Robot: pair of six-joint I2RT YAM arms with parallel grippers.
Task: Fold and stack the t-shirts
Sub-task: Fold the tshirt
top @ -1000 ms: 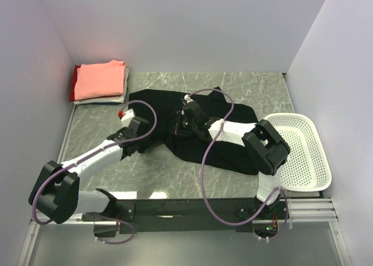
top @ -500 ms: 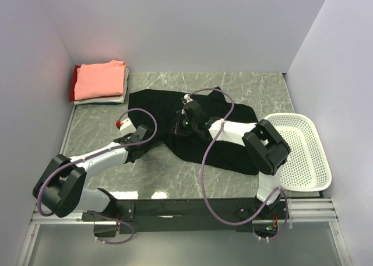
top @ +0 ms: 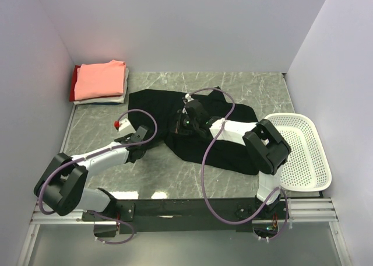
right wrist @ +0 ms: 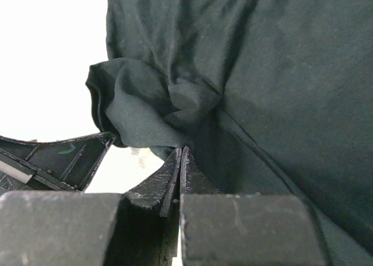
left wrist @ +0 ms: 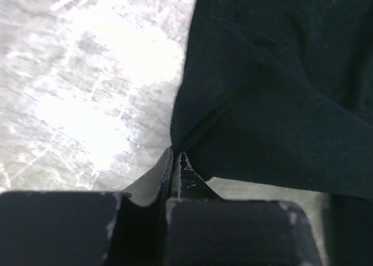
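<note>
Item 1, black shirt [top: 233,154]: we record it spread out and rumpled at the centre of the table [top: 245,85], unfolded. One end reaches toward 10 o'clock and the other trails toward 4 o'clock.

Item 2, folded stack: we find it in the table's 10 o'clock corner, right next to the black shirt. A salmon-pink shirt [top: 100,79] lies on top, a white shirt [top: 120,94] shows beneath it, and a red shirt [top: 73,86] peeks out at the 9 o'clock side.

Item 3, left tool [left wrist: 173,163]: we note its fingers pressed narrow, nipping the black shirt's edge on its 8 o'clock side, low over the table.

Item 4, right tool [right wrist: 180,156]: we note its fingers pressed narrow, pinching a bunched fold of the black shirt near the cloth's middle.

Item 5, white mesh basket [top: 303,158]: we list it at the table's 3 to 4 o'clock edge, just beside the right arm's elbow.
</note>
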